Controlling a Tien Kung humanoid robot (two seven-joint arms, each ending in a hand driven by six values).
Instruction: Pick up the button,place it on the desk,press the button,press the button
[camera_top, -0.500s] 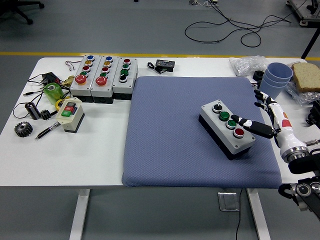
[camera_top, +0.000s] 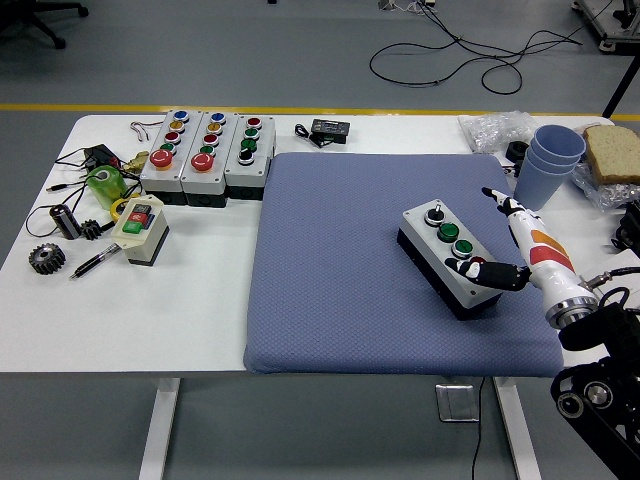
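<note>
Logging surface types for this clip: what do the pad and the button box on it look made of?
The blue pad looks like soft woven or foam-backed fabric: dimpled matte weave, rounded edges. The button box looks like moulded plastic, with a light grey matte lid, black base and glossy coloured caps.

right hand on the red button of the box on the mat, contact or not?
Not touching. Head view: the right hand hovers above the near end of the button box, the dark thumb partly hiding the red button, its tip left of it.
</note>
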